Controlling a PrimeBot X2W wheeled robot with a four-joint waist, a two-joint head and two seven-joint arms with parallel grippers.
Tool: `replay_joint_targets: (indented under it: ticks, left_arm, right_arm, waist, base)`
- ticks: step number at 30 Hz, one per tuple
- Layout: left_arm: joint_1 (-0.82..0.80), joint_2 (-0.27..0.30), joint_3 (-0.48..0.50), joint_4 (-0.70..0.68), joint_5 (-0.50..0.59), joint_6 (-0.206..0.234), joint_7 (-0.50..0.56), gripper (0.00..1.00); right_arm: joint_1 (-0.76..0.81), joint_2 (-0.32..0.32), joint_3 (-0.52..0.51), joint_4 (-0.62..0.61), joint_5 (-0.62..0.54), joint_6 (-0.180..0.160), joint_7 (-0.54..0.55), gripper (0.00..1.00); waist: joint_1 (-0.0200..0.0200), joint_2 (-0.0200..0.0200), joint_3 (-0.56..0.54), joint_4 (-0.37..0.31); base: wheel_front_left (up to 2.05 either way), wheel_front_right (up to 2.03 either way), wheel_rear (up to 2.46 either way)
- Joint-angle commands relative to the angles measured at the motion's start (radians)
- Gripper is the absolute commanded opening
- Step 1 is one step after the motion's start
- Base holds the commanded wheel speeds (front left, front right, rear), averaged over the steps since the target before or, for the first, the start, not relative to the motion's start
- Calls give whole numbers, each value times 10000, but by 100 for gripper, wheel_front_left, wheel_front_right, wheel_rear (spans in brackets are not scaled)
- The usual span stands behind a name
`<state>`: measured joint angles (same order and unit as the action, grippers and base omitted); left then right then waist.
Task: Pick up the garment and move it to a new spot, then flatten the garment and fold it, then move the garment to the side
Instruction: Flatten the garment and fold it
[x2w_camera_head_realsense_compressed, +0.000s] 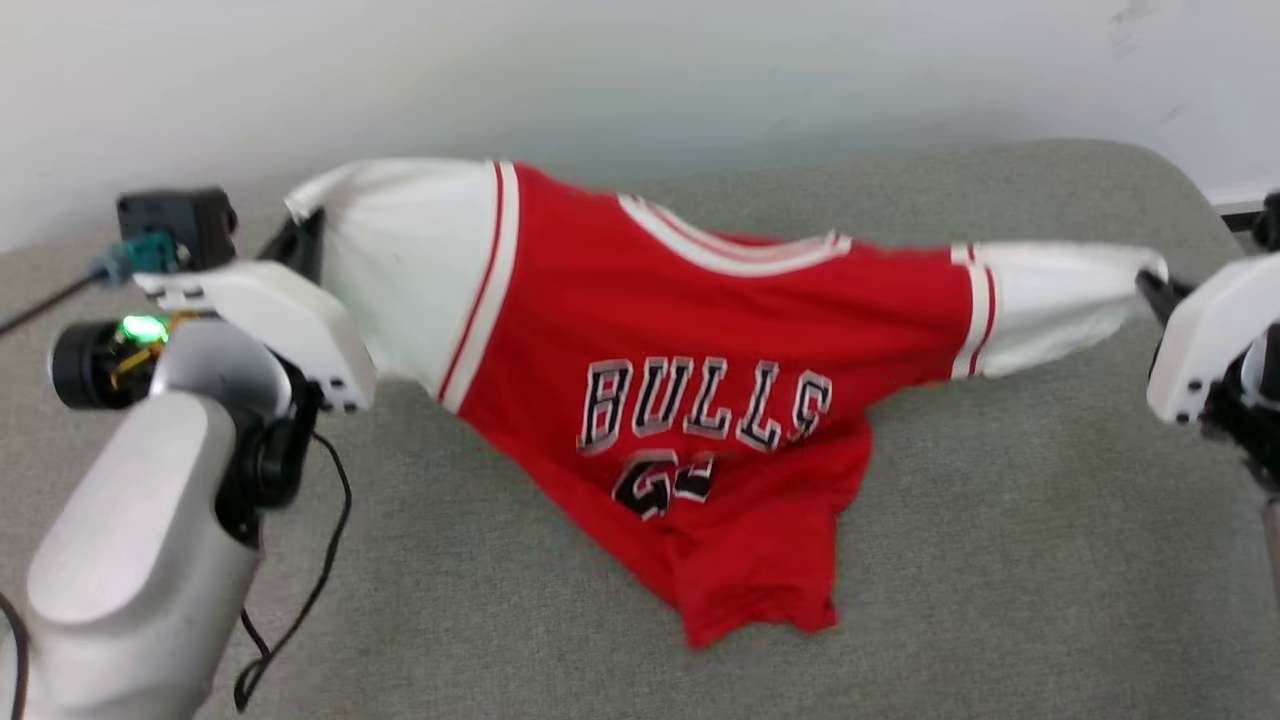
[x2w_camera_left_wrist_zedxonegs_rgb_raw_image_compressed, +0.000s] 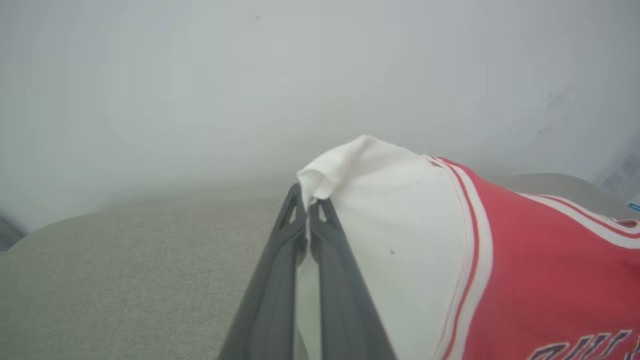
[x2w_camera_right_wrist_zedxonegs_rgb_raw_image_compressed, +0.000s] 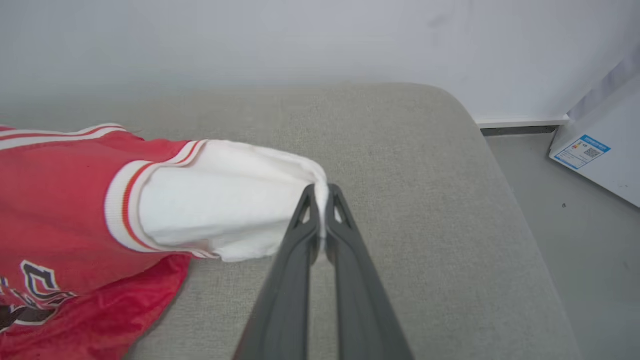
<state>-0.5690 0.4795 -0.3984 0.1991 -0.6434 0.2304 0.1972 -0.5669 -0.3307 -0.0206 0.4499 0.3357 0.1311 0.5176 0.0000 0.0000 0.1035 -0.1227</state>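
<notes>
We hold the red Bulls T-shirt (x2w_camera_head_realsense_compressed: 700, 330) stretched over the grey cushion (x2w_camera_head_realsense_compressed: 1000, 520), left gripper (x2w_camera_left_wrist_zedxonegs_rgb_raw_image_compressed: 308, 199) and right gripper (x2w_camera_right_wrist_zedxonegs_rgb_raw_image_compressed: 322, 192) clamped on its opposite ends.

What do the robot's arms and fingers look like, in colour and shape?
The left arm is pale grey and rounded, with a white angular wrist shell, a green light and a black cable. The right arm's shell is white. Both arms end in two long, dark grey fingers with triangular cut-outs near the tips.

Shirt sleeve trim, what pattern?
White with red stripes, on the soft red fabric T-shirt; sleeve trim band shows best in right wrist view.
</notes>
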Motion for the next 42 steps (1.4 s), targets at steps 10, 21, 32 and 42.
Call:
replay_joint_targets:
  ticks: [10,21,32,42]
  left_arm:
    - [-3679,-458,-42,2269,568,-469,-471,0]
    - [-8234,-652,4,4473,1261,-1328,-1892,0]
    - [-11121,-570,114,5639,1610,-1657,-3033,0]
    - [-11295,-826,105,5919,1420,-1603,-3121,0]
  right_arm:
    - [-3275,230,148,710,-513,-6,-1379,0]
    - [-7342,140,627,1904,-525,-6,-3430,0]
    - [-10616,-7,1736,2808,-404,-6,-5072,0]
    - [-11651,-165,2701,3890,210,-6,-5494,0]
  waist:
    - [0,0,599,-145]
    - [0,0,2738,-368]
    - [0,0,3878,-702]
    - [0,0,4744,-536]
  base:
    - [0,0,0]
    - [0,0,0]
    - [0,0,0]
    - [0,0,0]
